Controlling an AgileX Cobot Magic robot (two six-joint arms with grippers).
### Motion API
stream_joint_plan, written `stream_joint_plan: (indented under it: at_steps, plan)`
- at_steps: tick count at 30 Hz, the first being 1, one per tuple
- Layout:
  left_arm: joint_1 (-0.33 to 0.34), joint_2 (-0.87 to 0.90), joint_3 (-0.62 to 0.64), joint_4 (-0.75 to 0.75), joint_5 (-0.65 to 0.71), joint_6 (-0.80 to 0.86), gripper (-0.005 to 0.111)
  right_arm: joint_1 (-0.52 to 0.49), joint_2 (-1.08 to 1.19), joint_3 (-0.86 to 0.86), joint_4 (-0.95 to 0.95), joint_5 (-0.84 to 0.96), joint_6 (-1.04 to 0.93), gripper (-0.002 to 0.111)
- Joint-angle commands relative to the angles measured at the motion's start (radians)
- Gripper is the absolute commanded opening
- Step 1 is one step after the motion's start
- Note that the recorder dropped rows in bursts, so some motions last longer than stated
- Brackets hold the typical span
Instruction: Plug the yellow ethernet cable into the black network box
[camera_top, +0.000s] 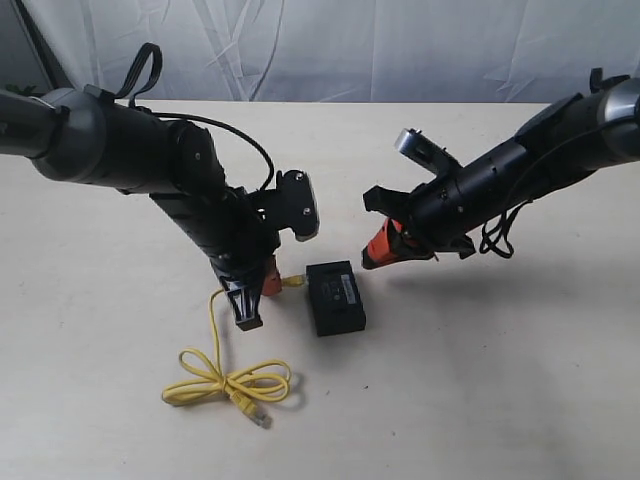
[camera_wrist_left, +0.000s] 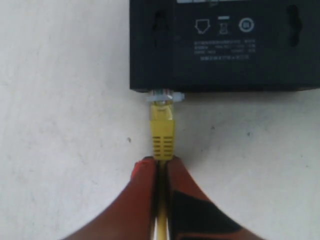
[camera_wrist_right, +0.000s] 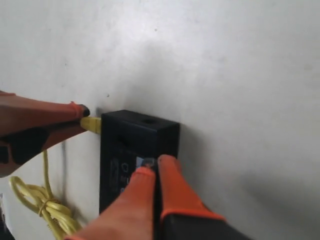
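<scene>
The black network box lies flat on the table, label side up. My left gripper is shut on the yellow ethernet cable just behind its plug. The plug's clear tip meets the side of the box near a corner; how deep it sits I cannot tell. The rest of the cable trails back to a tied coil with a free plug at its end. My right gripper is shut with nothing in it, its orange tips close beside the right side of the box, near its far corner. Whether they touch it is unclear.
The pale table carries only the box and the cable. A white curtain hangs behind its far edge. The left arm slants over the table's left half, and the right arm over its right.
</scene>
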Motion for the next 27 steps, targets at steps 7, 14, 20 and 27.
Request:
stream_joint_plan:
  at_steps: [7,14,20,27]
  plan:
    - [0.005,0.0,-0.004,-0.047,-0.012,-0.001,0.0,0.002,-0.001,0.0,0.003,0.007,0.018,0.0]
    - [0.005,0.0,-0.004,-0.049,-0.014,-0.001,0.0,0.055,-0.001,0.0,0.001,0.007,0.018,0.0]
    - [0.005,0.0,-0.004,-0.049,-0.014,-0.001,0.0,0.066,-0.001,0.0,0.001,0.007,0.018,0.0]
    - [0.005,0.0,-0.004,-0.021,-0.014,-0.003,0.0,0.066,-0.001,0.0,0.001,0.007,0.018,0.0]
